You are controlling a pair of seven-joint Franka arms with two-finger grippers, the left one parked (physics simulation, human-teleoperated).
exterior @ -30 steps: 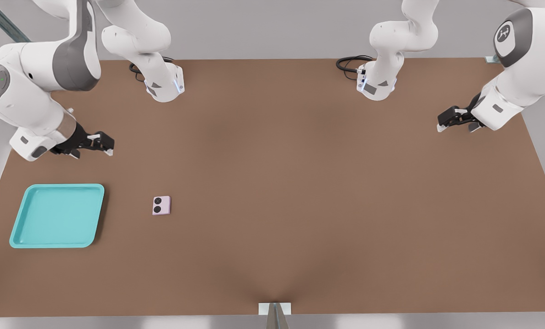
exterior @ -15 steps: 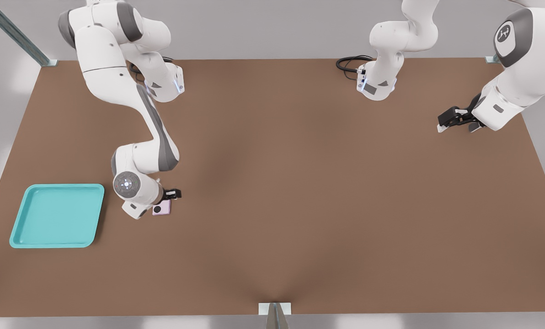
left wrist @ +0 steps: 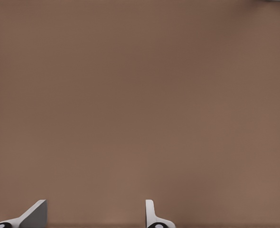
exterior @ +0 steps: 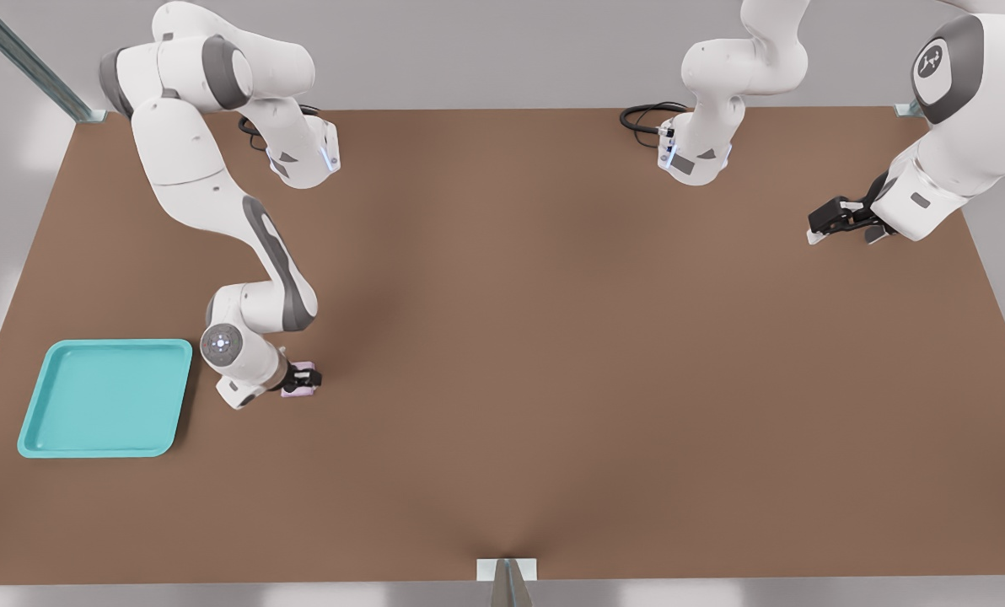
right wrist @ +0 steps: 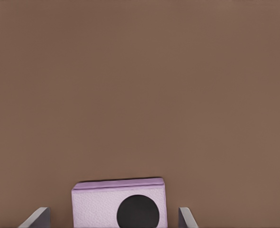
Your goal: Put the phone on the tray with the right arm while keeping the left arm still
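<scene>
The pale pink-lilac phone (exterior: 293,393) lies flat on the brown table, a short way to the front view's right of the turquoise tray (exterior: 106,396). My right arm reaches down over it, and its black gripper (exterior: 304,379) covers most of the phone in the front view. In the right wrist view the phone (right wrist: 117,204) shows one black lens and sits between the two fingertips (right wrist: 36,218), with a gap on each side. The gripper (right wrist: 112,219) is open around the phone and not touching it. Nothing lies in the tray.
The parked left arm holds its gripper (exterior: 835,223) high over the table at the front view's far right. Both arm bases (exterior: 304,156) stand along the far edge, with a black cable (exterior: 646,114) by each. A small metal bracket (exterior: 507,573) sits at the near edge.
The right arm swung from beyond the tray to the phone, then dropped lower, so its gripper now straddles the phone. The phone and the tray have not moved.
</scene>
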